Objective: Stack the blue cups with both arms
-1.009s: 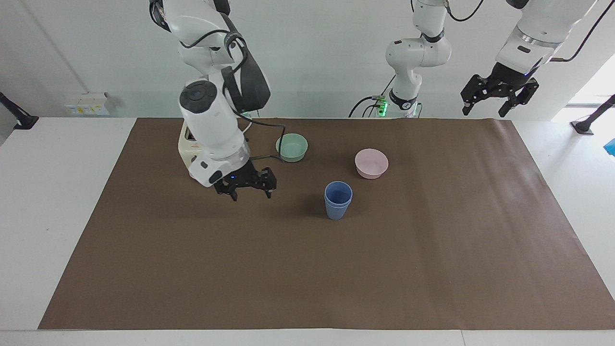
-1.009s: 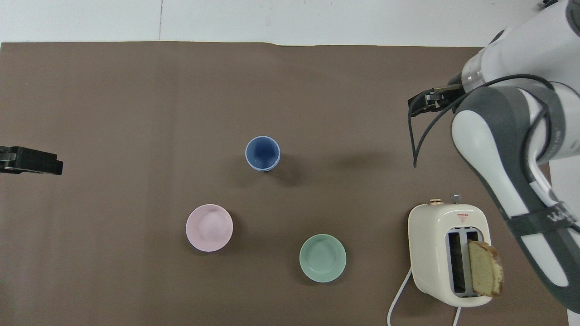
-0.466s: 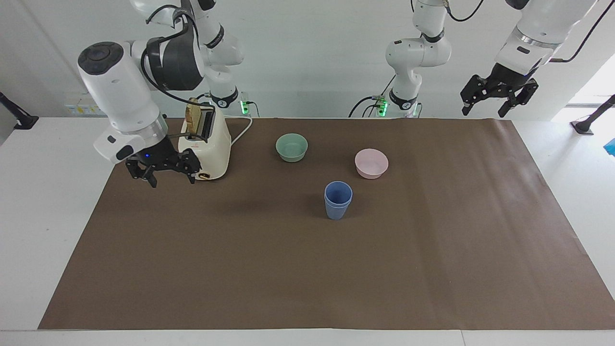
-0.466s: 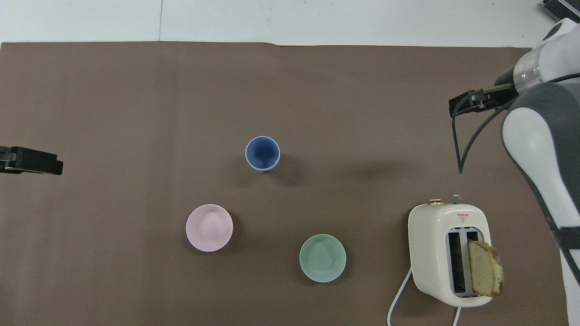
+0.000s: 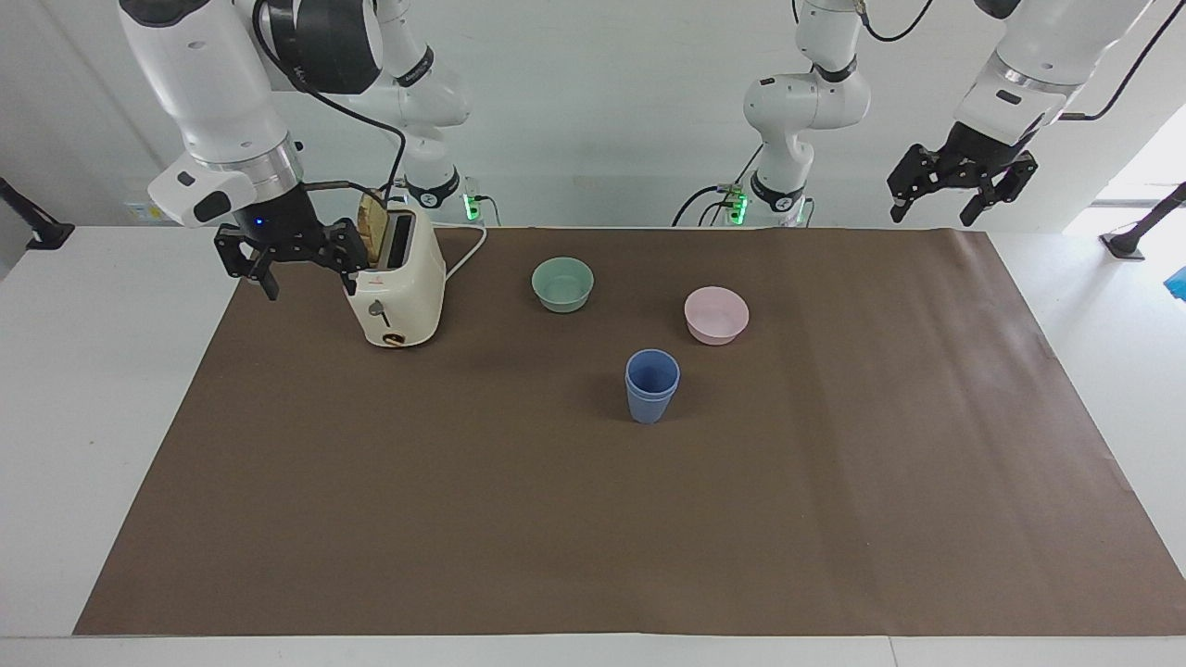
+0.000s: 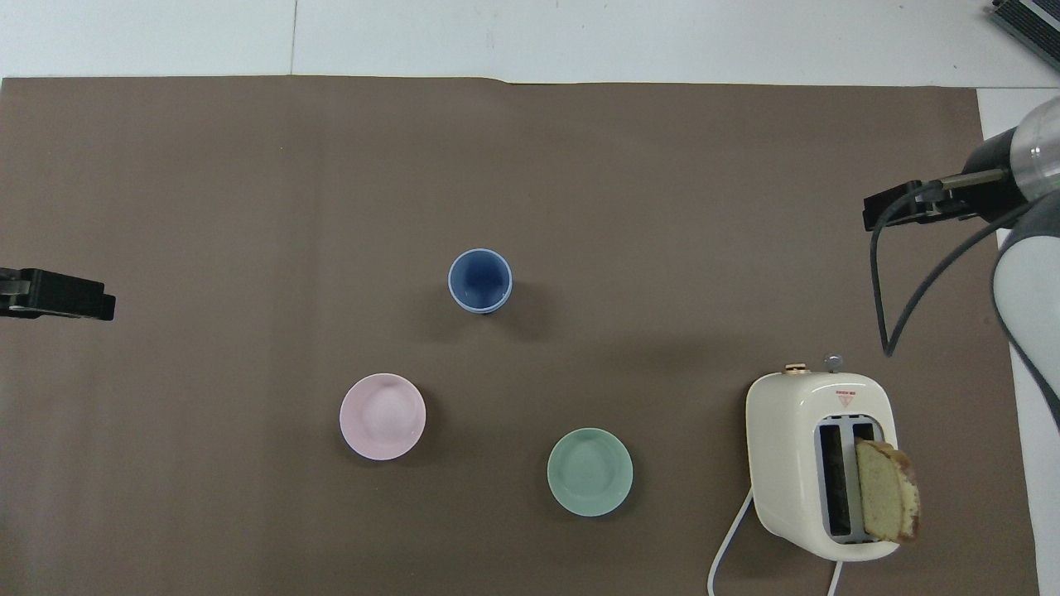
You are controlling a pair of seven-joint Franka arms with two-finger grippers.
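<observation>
Blue cups [image 5: 652, 385] are already nested, one inside the other, standing upright on the brown mat [image 5: 593, 519] approx mid-table; from above only one rim and a dark blue inside show [image 6: 479, 281]. Nothing touches them.

Nearest neighbours: pink bowl [image 5: 716, 314], nearer the robots and toward the left arm's end; mint-green bowl [image 5: 562, 283], also nearer the robots, toward the right arm's end. Both bowls sit apart from the stack. Cream toaster [image 5: 397, 285] w/ a bread slice [image 6: 887, 490] sticking out of one slot stands at the right arm's end, well apart from the cups.

Right claw [image 5: 292, 259] hangs in the air just beside the toaster, over the mat edge, fingers spread wide, holding nothing. Left claw [image 5: 960, 190] is up high over the mat corner at its own end, also spread wide and empty; that arm looks to be waiting.

Progress: stacking itself looks done, since both cups sit as one stack and neither claw grips anything. What's left, imo, is only for the arms to park; no cup needs a further move.
</observation>
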